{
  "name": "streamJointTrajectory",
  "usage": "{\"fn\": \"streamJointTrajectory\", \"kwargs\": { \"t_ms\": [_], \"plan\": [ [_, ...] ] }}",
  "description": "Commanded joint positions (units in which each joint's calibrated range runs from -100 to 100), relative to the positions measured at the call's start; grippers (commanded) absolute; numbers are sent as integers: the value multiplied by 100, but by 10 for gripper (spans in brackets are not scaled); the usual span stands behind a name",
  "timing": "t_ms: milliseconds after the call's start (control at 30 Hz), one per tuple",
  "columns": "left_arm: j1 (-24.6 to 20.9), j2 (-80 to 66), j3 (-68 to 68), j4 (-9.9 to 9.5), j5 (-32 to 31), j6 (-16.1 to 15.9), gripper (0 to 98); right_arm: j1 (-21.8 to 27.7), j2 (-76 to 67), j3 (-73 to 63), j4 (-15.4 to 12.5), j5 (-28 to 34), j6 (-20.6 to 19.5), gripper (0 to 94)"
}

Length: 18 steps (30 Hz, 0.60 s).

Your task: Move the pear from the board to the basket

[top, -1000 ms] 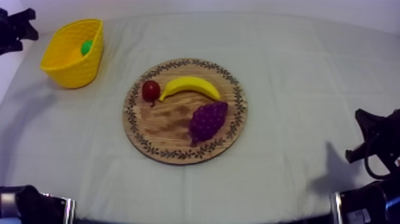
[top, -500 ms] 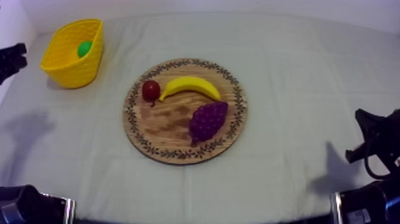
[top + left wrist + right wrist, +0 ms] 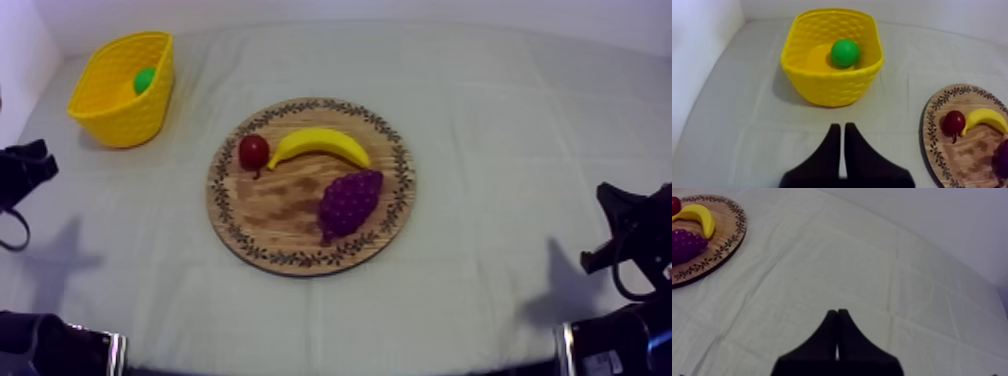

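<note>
Left gripper point(image 3: 842, 127) at left table edge, clenched empty, facing yellow basket point(image 3: 832, 92) holding pear point(image 3: 845, 52). Right gripper point(image 3: 837, 313) low at right, clenched empty.

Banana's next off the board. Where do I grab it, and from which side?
Probably mid-arch, straight down from above, closing across its narrow width. The banana lies flat on the wooden board; the small red fruit crowds one end, the grapes the other, leaving the middle free.

wooden board point(image 3: 933, 131) and grapes point(image 3: 1002, 161) are cut off.
</note>
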Motion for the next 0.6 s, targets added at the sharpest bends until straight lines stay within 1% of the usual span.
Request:
{"fn": "streamJointTrajectory", "kwargs": {
  "t_ms": [0, 200, 233, 267, 367, 400, 467, 567],
  "plan": [
    [37, -663, 472, -26, -195, -14, 1, 1, -3, -2, -2, -1, -1, 2],
    [184, -1664, 1331, -154, -648, 91, 0, 1, -3, -2, -2, -1, -1, 2],
    [206, -1825, 1462, -211, -693, 152, 0, 1, -3, -2, -2, -1, -1, 2],
    [231, -1981, 1590, -307, -725, 262, 0, 1, -3, -2, -2, -1, -1, 2],
    [315, -2401, 1941, -699, -752, 739, 0, 1, -3, -2, -2, -1, -1, 2],
    [335, -2532, 2016, -770, -708, 815, 0, 1, -3, -2, -2, -1, -1, 2],
    [349, -2745, 2106, -830, -595, 861, 0, 1, -3, -2, -2, -1, -1, 2],
    [318, -2974, 2152, -806, -391, 851, 0, 1, -3, -2, -2, -1, -1, 2]
  ]
}}
